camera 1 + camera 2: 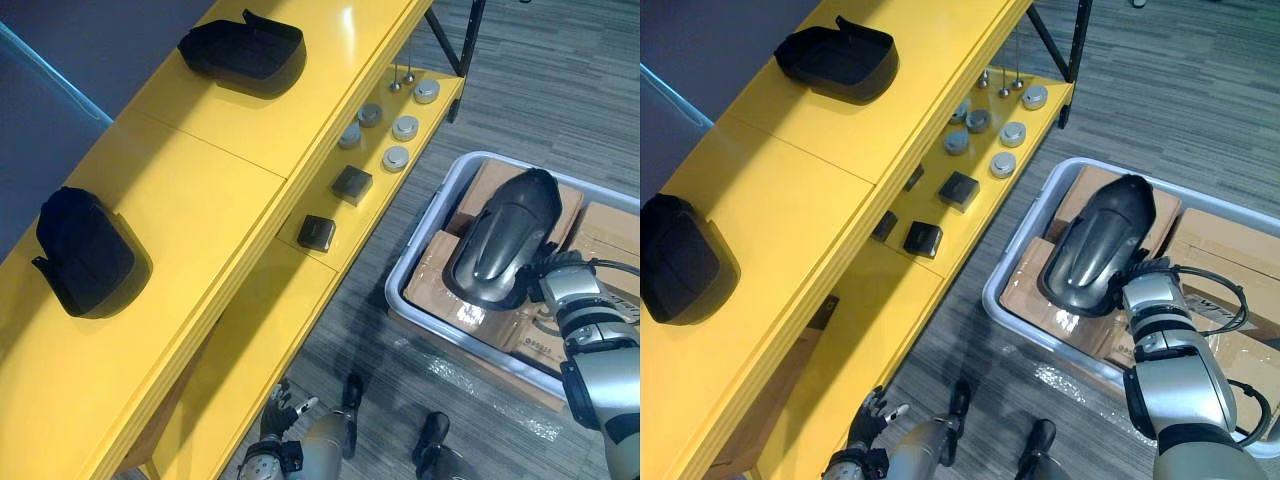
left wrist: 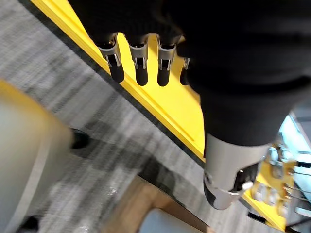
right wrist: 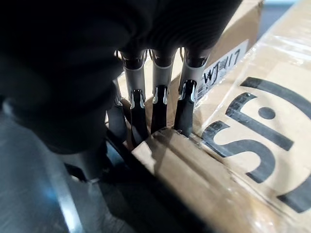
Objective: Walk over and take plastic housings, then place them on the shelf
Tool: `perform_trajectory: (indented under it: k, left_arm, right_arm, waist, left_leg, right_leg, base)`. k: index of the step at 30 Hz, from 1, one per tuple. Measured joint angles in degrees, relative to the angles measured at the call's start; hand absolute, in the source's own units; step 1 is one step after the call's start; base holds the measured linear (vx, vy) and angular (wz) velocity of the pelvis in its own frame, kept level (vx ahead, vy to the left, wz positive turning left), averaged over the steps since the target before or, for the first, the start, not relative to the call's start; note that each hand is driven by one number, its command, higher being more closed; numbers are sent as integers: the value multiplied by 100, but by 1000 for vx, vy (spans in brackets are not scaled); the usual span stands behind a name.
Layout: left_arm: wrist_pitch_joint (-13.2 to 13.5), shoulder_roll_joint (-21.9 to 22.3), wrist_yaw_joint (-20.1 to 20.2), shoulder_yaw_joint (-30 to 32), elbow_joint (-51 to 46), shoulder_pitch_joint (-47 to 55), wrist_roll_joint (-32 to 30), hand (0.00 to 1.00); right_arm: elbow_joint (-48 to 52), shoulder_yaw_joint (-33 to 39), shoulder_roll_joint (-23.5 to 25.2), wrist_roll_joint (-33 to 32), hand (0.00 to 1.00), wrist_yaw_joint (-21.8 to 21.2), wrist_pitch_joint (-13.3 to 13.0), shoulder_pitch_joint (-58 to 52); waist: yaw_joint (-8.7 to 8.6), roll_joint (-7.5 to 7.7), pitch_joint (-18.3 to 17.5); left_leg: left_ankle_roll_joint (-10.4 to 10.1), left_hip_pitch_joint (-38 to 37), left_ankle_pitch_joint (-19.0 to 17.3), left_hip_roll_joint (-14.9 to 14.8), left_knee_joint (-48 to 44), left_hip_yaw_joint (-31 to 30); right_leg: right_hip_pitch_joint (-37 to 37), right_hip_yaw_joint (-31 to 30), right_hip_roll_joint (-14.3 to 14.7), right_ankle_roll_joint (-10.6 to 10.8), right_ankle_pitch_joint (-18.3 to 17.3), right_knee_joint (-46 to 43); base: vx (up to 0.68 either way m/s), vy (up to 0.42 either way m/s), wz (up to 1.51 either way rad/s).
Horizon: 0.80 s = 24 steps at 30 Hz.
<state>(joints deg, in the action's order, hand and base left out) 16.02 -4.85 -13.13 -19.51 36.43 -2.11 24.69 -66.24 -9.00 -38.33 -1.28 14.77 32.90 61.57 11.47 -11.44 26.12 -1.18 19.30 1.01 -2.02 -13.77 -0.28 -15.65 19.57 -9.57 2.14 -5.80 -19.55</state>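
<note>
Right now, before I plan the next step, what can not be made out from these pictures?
Whether the right hand grips the glossy dark plastic housing: eye views, the housing covers the contact; right wrist view, shadow.
Matte black plastic housing at the yellow shelf's near end: right eye view, cut by the left edge.
Small silver pins on the lower shelf: eye views, too small to identify.

Shelf (image 1: 200, 190) top: far housing (image 1: 243, 47) at the far end, near housing (image 1: 85, 250) at the near end, well apart. Lower level (image 1: 255, 330), below the top's front edge: round parts (image 1: 405, 127) clustered at its far end, four square blocks (image 1: 351, 184) nearer, mid-length. Bin (image 1: 418, 240) on the floor right of the shelf, boxes (image 1: 435, 275) in it, third housing (image 1: 505, 235) on the boxes by the bin's left rim. Right hand (image 1: 545, 275) at that housing's near end. Left hand (image 1: 285, 408) low by the lower level's front edge.
</note>
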Motion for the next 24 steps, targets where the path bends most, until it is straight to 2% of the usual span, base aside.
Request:
perform_trajectory:
  k: [3, 4, 6, 7, 8, 10, 12, 13, 15, 16, 18, 20, 22, 23, 24]
  left_arm:
    - [73, 19, 88, -84, -374, 22, 113, 0]
    - [136, 9, 169, -160, -615, 30, 138, 0]
    - [179, -7, 306, -239, -1106, 74, 275, 0]
    - [195, -30, 430, -239, -1493, 105, 344, 0]
    - [209, -59, 476, -241, -1699, 117, 343, 0]
    - [202, -221, 608, -262, -2427, 76, 345, 0]
    - [149, -350, 678, -281, -2725, -107, 458, 0]
    - [45, -450, 749, -282, -2796, -331, 643, 0]
    - [-142, -566, 835, -272, -2794, -620, 946, 0]
    - [-323, -683, 922, -256, -2794, -897, 1345, 0]
    - [-577, -755, 1000, -226, -2785, -1202, 1776, 0]
    - [-795, -819, 1053, -237, -2654, -1588, 1918, 0]
    - [-1226, -824, 1110, -291, -2388, -2074, 2242, 0]
    - [-1314, -826, 1110, -331, -2308, -2197, 2310, 0]
    - [-1460, -827, 1097, -392, -2095, -2444, 2356, 0]
  right_arm:
    - [-147, 21, 20, 190, 100, 143, -75, 9]
    - [-298, 8, 14, 373, 100, 189, -305, 19]
    - [-337, -61, 13, 546, 100, 222, -595, 17]
    - [-305, -194, 12, 774, 100, 260, -884, 16]
    - [-230, -270, 2, 885, 100, 288, -994, 16]
    - [196, -566, -121, 1422, 100, 411, -1504, 12]
    - [658, -813, -304, 1750, 100, 468, -1833, 2]
    - [926, -954, -395, 1924, 100, 486, -2023, -20]
    - [1200, -1052, -424, 2134, 100, 480, -2197, -67]
    - [1423, -1200, -419, 2288, 100, 441, -2347, -74]
    - [1632, -1247, -401, 2431, 100, 392, -2481, -127]
    - [1837, -1250, -313, 2516, 100, 303, -2531, -155]
    - [1885, -1250, -150, 2545, 100, 199, -2552, -187]
    - [1930, -1250, -129, 2547, 100, 193, -2553, -214]
    - [2132, -1247, -102, 2545, 0, 191, -2561, -269]
  waist:
    - [0, -4, -1]
    - [-9, -3, -1]
    - [-46, -3, 0]
    - [-98, -3, 0]
    - [-136, -2, 1]
    - [-303, 5, 5]
    - [-402, 15, 12]
    - [-474, 45, 32]
    - [-573, 101, 62]
    - [-645, 182, 64]
    - [-684, 272, 73]
    - [-769, 368, 69]
    - [-812, 454, 68]
    - [-846, 457, 67]
    - [-922, 474, 59]
  left_leg:
    - [-32, -118, 27, 1, 89, -8]
    - [-38, -168, 56, 11, 154, -25]
    - [-47, -223, 83, 38, 221, -46]
    - [-45, -242, 93, 55, 238, -45]
    - [-39, -244, 102, 62, 248, -45]
    - [-17, -294, 146, 88, 324, -33]
    - [-20, -359, 187, 100, 408, 5]
    - [-24, -444, 192, 99, 440, 23]
    - [-27, -570, 197, 92, 498, 41]
    - [-34, -649, 214, 74, 578, 108]
    - [-35, -678, 214, 31, 595, 198]
    - [-41, -685, 219, -23, 617, 264]
    - [-43, -830, 220, -77, 659, 433]
    - [-43, -869, 220, -80, 671, 468]
    - [-43, -908, 219, -82, 698, 516]
  right_leg:
    - [103, 62, -12, -22, -23, 4]
    - [139, 140, -29, -29, -29, 4]
    - [171, 156, -55, -24, -49, 0]
    - [178, 159, -75, -20, -65, -14]
    - [174, 160, -83, -19, -67, -21]
    - [180, 157, -113, -18, -67, -37]
    - [198, 144, -135, -17, -66, -45]
    - [260, 134, -135, -17, -65, -39]
    - [359, 123, -126, -17, -65, -18]
    - [379, 91, -105, -21, -52, 13]
    - [378, -12, -54, -31, -5, 68]
    - [397, -55, 12, -39, 73, 195]
    - [510, -180, 92, -33, 177, 353]
    - [561, -182, 97, -30, 190, 393]
    - [602, -196, 105, -27, 215, 437]
  base:
    - [51, -39, 6]
    - [29, -26, 9]
    - [22, -17, 8]
    - [7, -4, 3]
    - [0, 0, 0]
    - [0, 0, 0]
    - [-9, 1, -3]
    - [-12, 0, -6]
    - [-9, -7, -9]
    - [-10, -7, -17]
    - [-2, -3, -25]
    - [7, -5, -23]
    - [16, 0, -29]
    - [7, 10, -20]
    - [-9, 18, -14]
